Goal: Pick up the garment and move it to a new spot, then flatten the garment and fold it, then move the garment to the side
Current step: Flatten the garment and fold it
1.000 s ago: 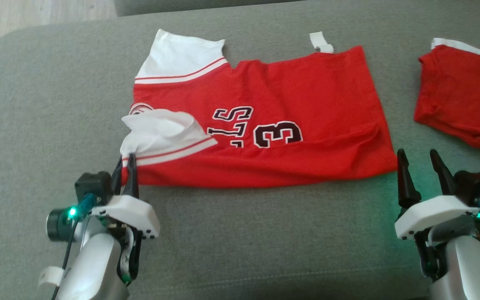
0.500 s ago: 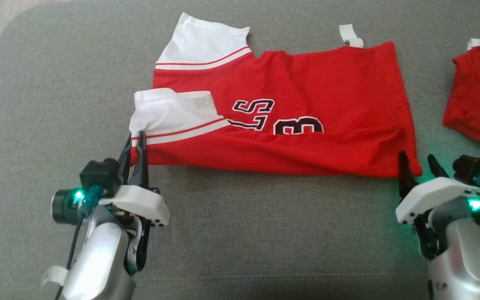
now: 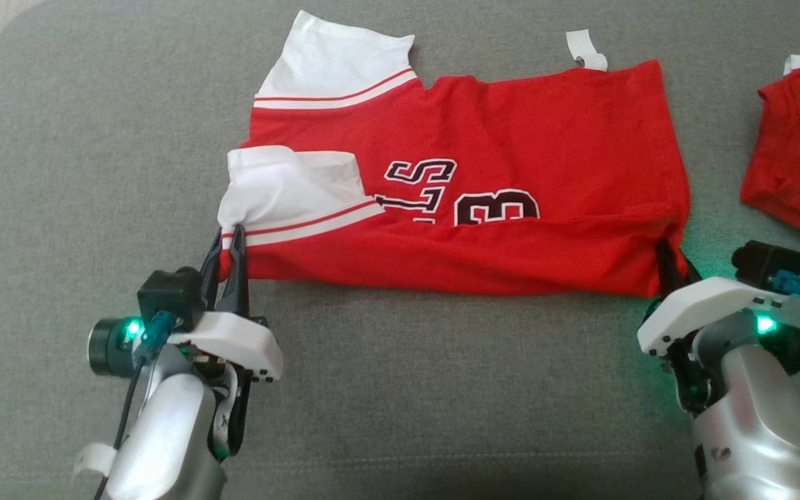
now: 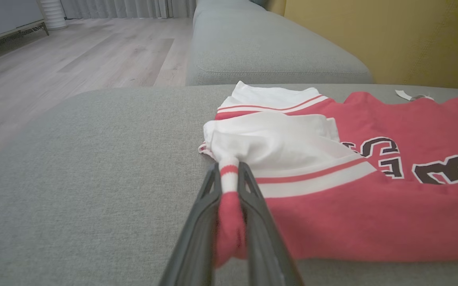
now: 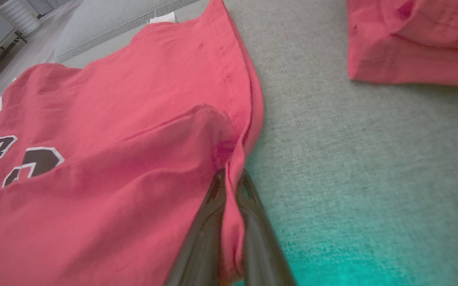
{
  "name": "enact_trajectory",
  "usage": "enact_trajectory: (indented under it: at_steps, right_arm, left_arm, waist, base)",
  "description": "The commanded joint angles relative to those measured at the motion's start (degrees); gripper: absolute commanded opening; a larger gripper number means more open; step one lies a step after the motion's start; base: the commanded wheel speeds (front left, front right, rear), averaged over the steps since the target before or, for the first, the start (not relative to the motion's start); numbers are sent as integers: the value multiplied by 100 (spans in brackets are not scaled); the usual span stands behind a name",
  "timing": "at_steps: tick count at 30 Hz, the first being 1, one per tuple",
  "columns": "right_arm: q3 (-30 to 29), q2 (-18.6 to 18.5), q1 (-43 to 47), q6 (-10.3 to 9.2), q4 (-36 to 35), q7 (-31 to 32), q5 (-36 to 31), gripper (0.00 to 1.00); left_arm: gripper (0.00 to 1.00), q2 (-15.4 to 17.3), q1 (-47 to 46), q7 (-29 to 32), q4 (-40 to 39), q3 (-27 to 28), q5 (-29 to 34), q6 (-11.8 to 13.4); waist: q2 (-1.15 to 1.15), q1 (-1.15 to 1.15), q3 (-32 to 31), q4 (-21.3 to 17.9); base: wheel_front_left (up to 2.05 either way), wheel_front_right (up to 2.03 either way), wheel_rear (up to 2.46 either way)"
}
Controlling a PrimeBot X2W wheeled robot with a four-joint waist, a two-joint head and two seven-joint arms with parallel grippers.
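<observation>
Pinching the red jersey (image 3: 525, 132) at both near corners on the grey sofa cushion (image 3: 80, 173).
Left gripper (image 4: 229, 170), at 8 o'clock in the head view, is clamped on the bunched white-and-red sleeve edge; right gripper (image 5: 231, 177), at 4 o'clock, is closed on the folded hem corner. Between them the jersey lies spread, its near edge folded up over the bottom of the black "3". A white sleeve (image 3: 337, 59) lies at 11 o'clock. A second red garment (image 3: 799, 160) lies apart at 2 o'clock.

Left gripper (image 3: 228, 236) and right gripper (image 5: 232, 176) both pinched closed
</observation>
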Motion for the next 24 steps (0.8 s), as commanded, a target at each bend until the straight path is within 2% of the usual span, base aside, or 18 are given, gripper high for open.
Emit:
enact_trajectory:
  at_steps: [1, 11, 24]
  right_arm:
    - [193, 10, -71, 37, -34, -44, 46, 0]
    - [-47, 10, 111, 37, -262, -241, -323, 0]
    - [-372, 10, 1094, 37, -1553, 540, -340, 0]
  left_arm:
    - [0, 109, -147, -77, -128, 183, 70, -6]
    - [0, 254, 50, -77, 179, 182, 79, -36]
    - [0, 373, 662, 149, 194, 32, -38, -113]
  waist:
    - [0, 0, -9, -17]
    - [0, 0, -350, -120]
    - [0, 0, -792, -156]
  base:
    - [0, 0, 0]
    - [0, 0, 0]
    - [0, 0, 0]
